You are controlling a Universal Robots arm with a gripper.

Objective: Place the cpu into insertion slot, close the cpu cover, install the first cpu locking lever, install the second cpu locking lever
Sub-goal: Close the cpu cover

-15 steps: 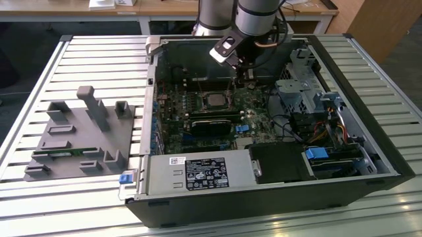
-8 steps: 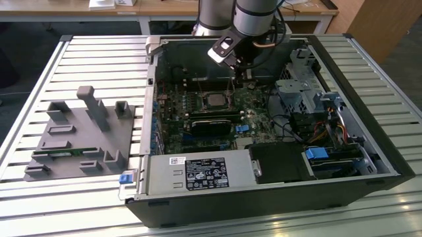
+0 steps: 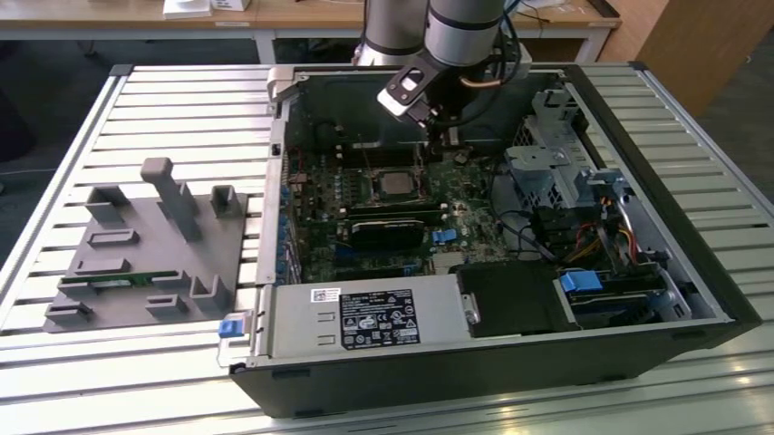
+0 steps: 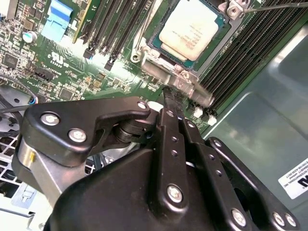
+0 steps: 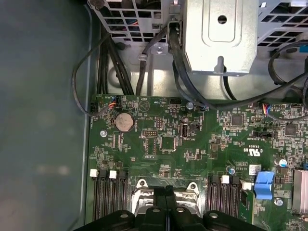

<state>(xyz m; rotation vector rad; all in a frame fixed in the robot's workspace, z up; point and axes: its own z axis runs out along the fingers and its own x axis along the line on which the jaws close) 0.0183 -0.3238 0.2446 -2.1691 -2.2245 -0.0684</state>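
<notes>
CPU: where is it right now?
The cpu sits in the insertion slot on the green motherboard, flanked by long black memory slots in the second wrist view, just past the end effector. In the exterior view it lies mid-board.

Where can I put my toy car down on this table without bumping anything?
The bare slats between the grey holder and the far edge are free, and so is the strip on the holder's near side. Inside the computer case it is crowded: the gripper hangs right beside the cpu, with cables close by.
</notes>
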